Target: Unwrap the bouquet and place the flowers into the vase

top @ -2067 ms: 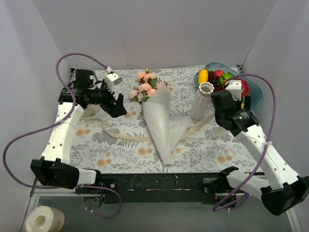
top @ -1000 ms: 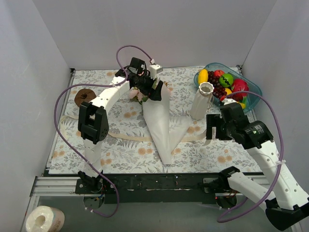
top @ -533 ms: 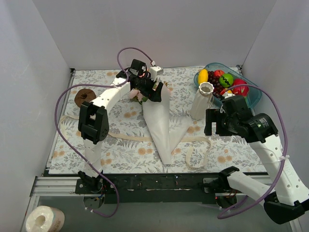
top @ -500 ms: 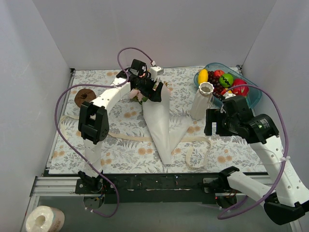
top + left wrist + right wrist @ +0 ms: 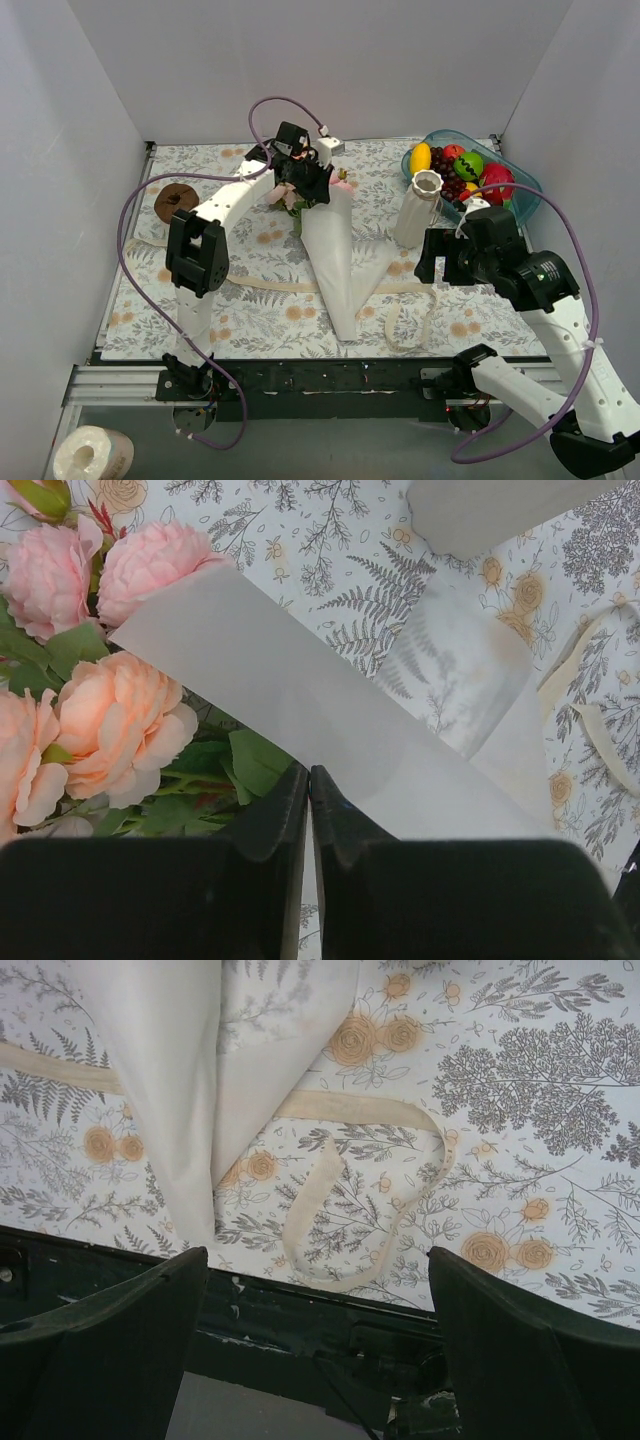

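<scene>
"Left of the vase point(image 5: 421, 205), how does the bouquet point(image 5: 332, 255) lie?"
"Flat on the tabletop point(image 5: 250, 300), long axis running far to near, with the roses point(image 5: 110, 720) at the far end level with the vase and the cone tip toward the arm bases."
"And the pincers?"
"The left pincer point(image 5: 309, 780) is at the roses' end, fingers almost together at the paper's rim. Whether it nips the paper, I cannot tell. The right pincer point(image 5: 316, 1255) hangs nearer than the vase, spread wide above a ribbon point(image 5: 330, 1190) loop."
"Surroundings?"
"Floral-print cover, plain white walls point(image 5: 330, 70) and a blue fruit bowl point(image 5: 528, 192) just right of the vase."
</scene>
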Tool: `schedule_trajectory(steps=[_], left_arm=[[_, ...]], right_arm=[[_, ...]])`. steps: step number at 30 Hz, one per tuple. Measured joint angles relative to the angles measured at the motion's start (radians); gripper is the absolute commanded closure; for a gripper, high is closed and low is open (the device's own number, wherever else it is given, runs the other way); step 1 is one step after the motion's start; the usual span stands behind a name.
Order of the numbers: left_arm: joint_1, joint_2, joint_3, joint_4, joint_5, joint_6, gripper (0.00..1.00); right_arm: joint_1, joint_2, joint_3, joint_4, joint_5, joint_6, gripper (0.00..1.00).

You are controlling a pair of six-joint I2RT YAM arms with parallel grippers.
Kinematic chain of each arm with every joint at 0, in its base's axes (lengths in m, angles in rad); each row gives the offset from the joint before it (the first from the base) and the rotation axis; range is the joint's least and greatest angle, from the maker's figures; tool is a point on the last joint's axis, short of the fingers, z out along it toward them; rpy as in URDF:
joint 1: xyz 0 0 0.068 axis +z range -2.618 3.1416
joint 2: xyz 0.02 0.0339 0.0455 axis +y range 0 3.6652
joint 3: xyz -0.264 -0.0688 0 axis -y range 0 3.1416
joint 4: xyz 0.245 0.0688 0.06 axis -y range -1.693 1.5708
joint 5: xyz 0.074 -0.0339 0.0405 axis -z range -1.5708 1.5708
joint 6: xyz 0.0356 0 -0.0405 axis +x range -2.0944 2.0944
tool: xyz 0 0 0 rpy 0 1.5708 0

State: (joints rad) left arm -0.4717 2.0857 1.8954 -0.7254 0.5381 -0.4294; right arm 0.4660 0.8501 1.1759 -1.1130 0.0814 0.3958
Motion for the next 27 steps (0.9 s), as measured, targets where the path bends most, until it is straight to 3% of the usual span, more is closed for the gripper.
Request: schedule_trajectory(steps=[6,14,17,19,21,27], left_arm=[[0.0,0.001,0.045,-0.049,-0.019,0.022,1.0],[0.0,-0.014,0.268,-0.159,-0.041,0.04,0.99],[0.0,-0.063,0.232,-0.166,-0.034,0.042,0.79],[0.0,-0.101,0.188,-0.172,-0.032,0.042,0.34],[0.0,-0.137,0.146,-0.176,-0.032,0.042,0.02],[0.025,-0.249,-0.067,-0.137,-0.032,0.022,0.02]], right_arm=[[0.0,-0.016,-0.015,0.05,-0.025,0.002,0.02],[0.0,-0.018,-0.029,0.098,-0.048,0.008,0.02],[0.0,-0.021,-0.029,0.1,-0.053,0.009,0.02],[0.0,-0.024,-0.032,0.103,-0.055,0.01,0.02],[0.0,-0.033,-0.044,0.108,-0.056,0.01,0.02],[0.0,-0.057,-0.076,0.115,-0.06,0.009,0.02]])
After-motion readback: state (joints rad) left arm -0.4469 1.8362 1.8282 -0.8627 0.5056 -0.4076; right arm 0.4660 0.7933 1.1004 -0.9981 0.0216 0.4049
